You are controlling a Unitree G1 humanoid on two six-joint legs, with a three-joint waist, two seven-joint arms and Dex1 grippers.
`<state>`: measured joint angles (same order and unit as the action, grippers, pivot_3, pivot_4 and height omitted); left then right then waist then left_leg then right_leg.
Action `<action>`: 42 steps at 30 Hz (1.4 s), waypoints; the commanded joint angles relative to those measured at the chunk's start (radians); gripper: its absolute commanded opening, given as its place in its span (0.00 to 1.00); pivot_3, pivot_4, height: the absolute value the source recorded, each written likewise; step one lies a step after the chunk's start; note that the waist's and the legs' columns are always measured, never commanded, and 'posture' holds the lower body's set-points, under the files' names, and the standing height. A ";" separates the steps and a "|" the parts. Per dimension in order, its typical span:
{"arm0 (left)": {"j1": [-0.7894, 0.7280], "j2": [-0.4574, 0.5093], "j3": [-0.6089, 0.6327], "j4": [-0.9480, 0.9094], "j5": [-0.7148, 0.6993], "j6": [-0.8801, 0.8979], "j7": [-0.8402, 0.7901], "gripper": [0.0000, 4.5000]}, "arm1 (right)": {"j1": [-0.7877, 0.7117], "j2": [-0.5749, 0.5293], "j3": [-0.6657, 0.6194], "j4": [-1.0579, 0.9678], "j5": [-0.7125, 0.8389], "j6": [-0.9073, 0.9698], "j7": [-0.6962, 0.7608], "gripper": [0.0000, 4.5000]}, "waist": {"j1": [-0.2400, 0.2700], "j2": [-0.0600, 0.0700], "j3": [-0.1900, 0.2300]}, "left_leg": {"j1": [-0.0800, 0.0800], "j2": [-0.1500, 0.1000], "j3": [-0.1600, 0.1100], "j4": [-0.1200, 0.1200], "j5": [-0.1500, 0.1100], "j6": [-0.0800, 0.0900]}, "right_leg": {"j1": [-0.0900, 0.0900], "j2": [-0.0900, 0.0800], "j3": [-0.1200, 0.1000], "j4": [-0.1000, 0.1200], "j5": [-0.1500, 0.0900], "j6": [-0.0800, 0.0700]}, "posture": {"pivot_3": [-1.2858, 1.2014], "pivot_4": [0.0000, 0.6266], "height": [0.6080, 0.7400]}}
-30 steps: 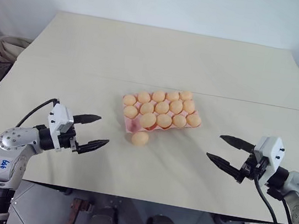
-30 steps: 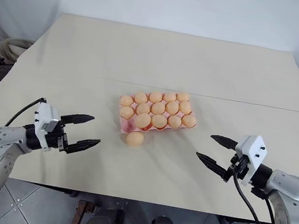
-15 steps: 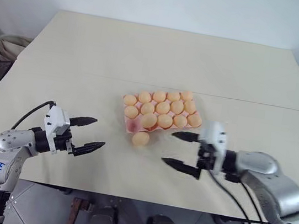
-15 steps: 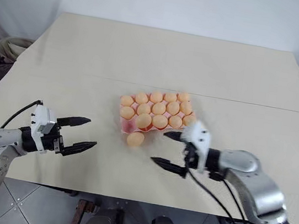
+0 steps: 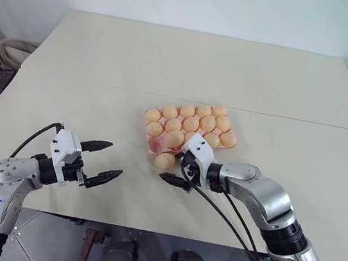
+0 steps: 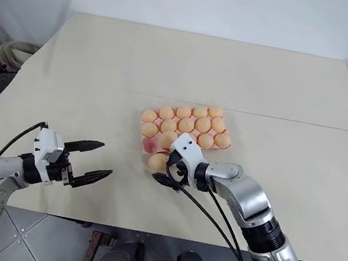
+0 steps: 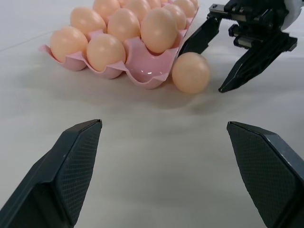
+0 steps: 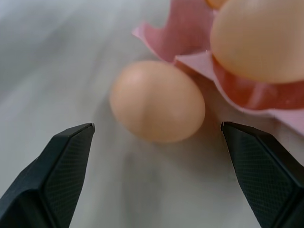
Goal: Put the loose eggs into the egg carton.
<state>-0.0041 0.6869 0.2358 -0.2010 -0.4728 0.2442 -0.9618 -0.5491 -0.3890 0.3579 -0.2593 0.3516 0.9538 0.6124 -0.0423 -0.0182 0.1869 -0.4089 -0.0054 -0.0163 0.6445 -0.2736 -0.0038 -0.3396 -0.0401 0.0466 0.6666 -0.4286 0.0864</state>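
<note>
One loose egg [image 5: 164,161] lies on the table against the near left corner of the pink egg carton [image 5: 153,142]. That corner cup [image 7: 148,74] is empty; eggs sit in the other cups. My right gripper [image 5: 173,169] is open and low over the table, its fingers pointing at the loose egg [image 8: 156,99] from the right, with the egg just ahead of the tips and apart from them. My left gripper [image 5: 115,158] is open with nothing in it, a hand's width to the left of the egg.
The pale table [image 5: 104,75] has a seam across its middle behind the carton. Its near edge runs just below both grippers. Black cables trail from the right arm [image 5: 227,213]. A coiled hose [image 5: 10,52] lies off the table at far left.
My right gripper has swept left from the table's right side to the loose egg and tilted downward, its fingers opening wider. The left gripper has stayed where it was.
</note>
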 commanded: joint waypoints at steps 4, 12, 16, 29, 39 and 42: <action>0.020 0.012 0.036 -0.077 -0.032 0.014 0.011 1.00 | -0.024 0.059 0.009 0.017 -0.024 -0.010 -0.023 0.96 | -0.014 0.000 0.000 | 0.000 0.000 0.000 0.000 0.000 0.000 | -0.001 0.000 0.000 0.002 0.000 0.000 | 0.52 0.24 1.00; 0.025 0.008 0.041 -0.080 -0.032 0.020 0.018 1.00 | 0.018 0.066 -0.007 -0.012 -0.011 0.006 -0.030 0.39 | -0.014 0.000 0.000 | 0.001 0.000 0.000 0.000 0.000 -0.001 | -0.001 0.000 -0.001 0.004 0.000 0.000 | 0.52 0.24 1.00; 0.024 0.005 0.043 -0.074 -0.031 0.019 0.019 1.00 | 0.038 0.052 -0.030 -0.031 -0.002 0.012 -0.025 0.39 | -0.014 0.000 0.000 | 0.001 0.000 0.000 0.000 0.000 -0.001 | -0.001 0.000 -0.001 0.004 0.000 0.000 | 0.52 0.24 1.00; 0.020 0.005 0.008 -0.064 -0.012 0.019 0.018 1.00 | 0.093 -0.058 -0.036 -0.144 0.083 0.005 0.110 0.69 | -0.013 0.000 0.000 | 0.000 0.000 0.000 -0.001 0.000 -0.001 | 0.000 0.000 -0.001 0.001 0.000 0.000 | 0.52 0.24 1.00; -0.147 -0.050 -0.202 0.015 0.114 0.033 0.062 1.00 | 0.348 -0.354 -0.343 -0.223 0.122 -0.328 0.353 0.99 | 0.016 0.000 0.000 | 0.000 -0.001 0.000 0.000 -0.001 0.002 | 0.005 -0.001 -0.002 -0.006 0.000 0.000 | 0.52 0.24 1.00; -0.195 -0.099 -0.269 0.017 0.148 0.089 0.115 1.00 | 0.404 -0.404 -0.411 -0.214 0.126 -0.359 0.374 0.99 | 0.011 0.000 0.000 | 0.000 -0.001 0.000 0.000 -0.001 0.002 | 0.005 -0.001 -0.002 -0.006 0.000 0.000 | 0.52 0.24 1.00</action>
<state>-0.1879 0.6004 -0.0105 -0.1705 -0.3412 0.3089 -0.8767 -0.1542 -0.7773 -0.0063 -0.4497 0.4571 0.6286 0.9654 -0.0316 -0.0181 0.1870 -0.4085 -0.0061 -0.0154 0.6450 -0.2744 -0.0020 -0.3350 -0.0404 0.0451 0.6614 -0.4285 0.0865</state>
